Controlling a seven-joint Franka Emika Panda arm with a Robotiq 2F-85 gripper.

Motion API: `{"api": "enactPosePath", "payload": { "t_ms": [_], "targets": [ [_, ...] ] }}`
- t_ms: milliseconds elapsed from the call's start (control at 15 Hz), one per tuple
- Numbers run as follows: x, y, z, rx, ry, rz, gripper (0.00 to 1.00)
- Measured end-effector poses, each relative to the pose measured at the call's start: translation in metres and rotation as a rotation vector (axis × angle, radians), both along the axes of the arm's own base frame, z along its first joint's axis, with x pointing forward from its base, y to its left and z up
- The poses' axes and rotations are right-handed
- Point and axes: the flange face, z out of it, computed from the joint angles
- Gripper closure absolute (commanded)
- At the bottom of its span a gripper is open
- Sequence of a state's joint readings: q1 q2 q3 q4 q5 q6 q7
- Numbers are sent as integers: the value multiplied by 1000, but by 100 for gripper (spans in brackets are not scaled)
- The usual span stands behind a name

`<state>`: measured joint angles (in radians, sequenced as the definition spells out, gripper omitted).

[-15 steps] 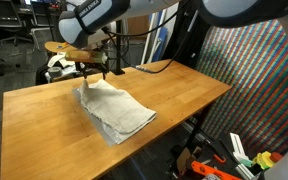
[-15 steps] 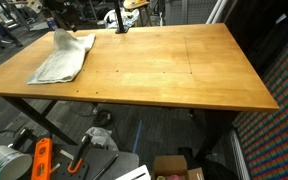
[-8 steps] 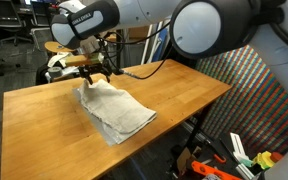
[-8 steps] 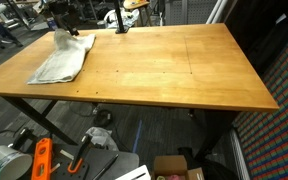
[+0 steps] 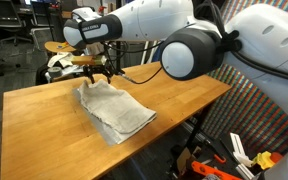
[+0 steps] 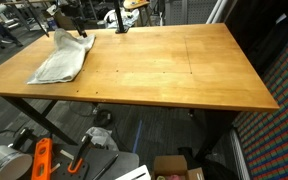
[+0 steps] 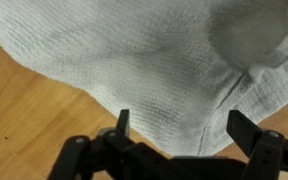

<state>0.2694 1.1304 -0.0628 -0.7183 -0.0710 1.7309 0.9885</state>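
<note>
The gripper hangs wide open over the far end of the cloth, with nothing in its hold. The cloth (pale, rumpled, loosely folded) lies on the desk, near the middle in the first exterior view, toward the left end in the second. In the wrist view the jaws stand apart over the cloth's edge, with bare wood beside it.

wooden table — dark legs | orange tool on small grey surface below its near edge | cardboard box on floor | multicoloured panel — beside table
</note>
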Motion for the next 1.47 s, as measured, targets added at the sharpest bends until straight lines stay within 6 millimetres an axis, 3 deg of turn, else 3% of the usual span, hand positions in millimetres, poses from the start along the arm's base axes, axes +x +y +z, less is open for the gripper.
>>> {"api": "enactPosePath", "payload": {
  "t_ms": [333, 667, 1200, 1467],
  "targets": [
    [5, -14, -24, -3, 14, -20, 0],
    [8, -23, -22, -3, 12, -35, 0],
    [18, -77, -17, 3, 8, -130, 0],
    [20, -95, -19, 12, 6, -192, 0]
  ]
}}
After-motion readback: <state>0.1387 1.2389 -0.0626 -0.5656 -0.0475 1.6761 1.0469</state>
